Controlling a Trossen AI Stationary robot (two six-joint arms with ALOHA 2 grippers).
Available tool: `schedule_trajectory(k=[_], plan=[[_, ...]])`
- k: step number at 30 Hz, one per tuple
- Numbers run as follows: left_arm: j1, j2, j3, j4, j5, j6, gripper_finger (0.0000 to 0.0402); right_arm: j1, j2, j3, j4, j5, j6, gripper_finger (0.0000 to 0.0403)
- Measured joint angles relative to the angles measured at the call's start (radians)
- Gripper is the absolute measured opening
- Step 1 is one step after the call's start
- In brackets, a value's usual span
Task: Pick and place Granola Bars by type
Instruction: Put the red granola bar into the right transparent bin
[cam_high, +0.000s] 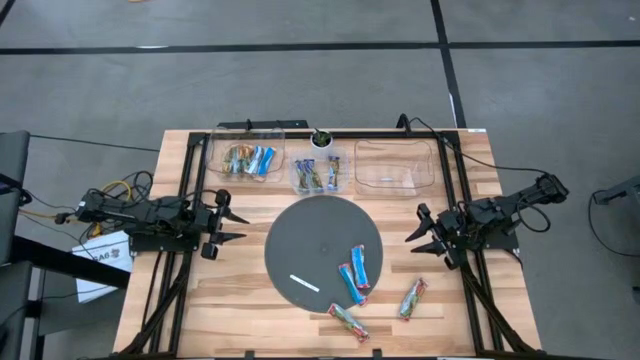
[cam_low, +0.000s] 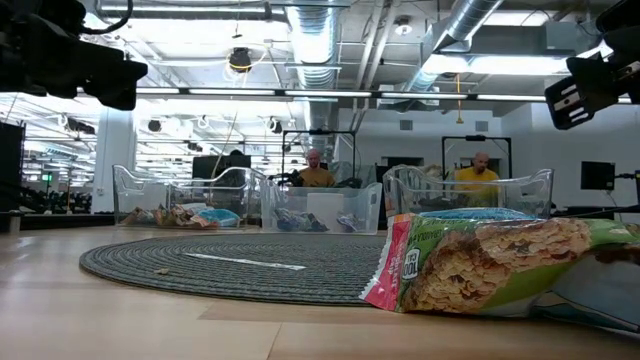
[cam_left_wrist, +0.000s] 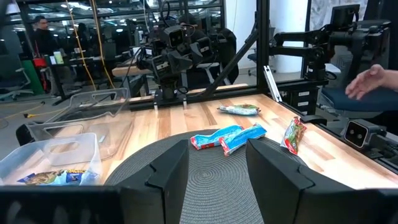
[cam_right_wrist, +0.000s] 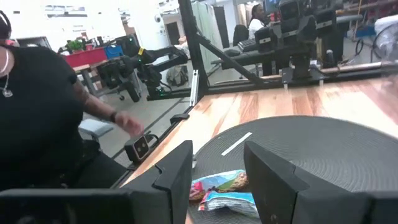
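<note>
Two bright blue granola bars lie flat on the round grey mat. Two green-tan bars lie on the wood past the mat's near-right rim; one of them fills the low view. More bars sit in the far-left clear bin and in the small middle bin. My left gripper hovers open at the mat's left side. My right gripper hovers open at its right side, pointing at the blue bars.
A thin white strip lies on the mat's near part. A third clear bin stands at the far right, and a small plant pot sits behind the middle bin. A person stands beside the table, a hand showing near it.
</note>
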Motion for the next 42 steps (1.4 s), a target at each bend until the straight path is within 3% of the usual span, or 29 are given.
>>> schedule_trajectory(k=[15,19,30,42], plan=[[0.000,0.000,0.001,0.000,-0.001,0.001,0.0154,0.000,0.000,-0.001,0.035,0.006,0.028,0.0139],[0.000,0.000,0.001,0.000,-0.001,0.002,0.0154,0.000,0.000,-0.001,0.132,0.007,0.152,0.0136],[0.000,0.000,0.002,0.000,-0.001,0.002,0.0154,-0.033,0.000,-0.001,0.326,0.119,0.112,0.0134],[0.000,0.000,0.002,0.000,-0.001,0.002,0.0154,-0.064,0.104,0.001,0.326,0.248,0.120,0.0134]])
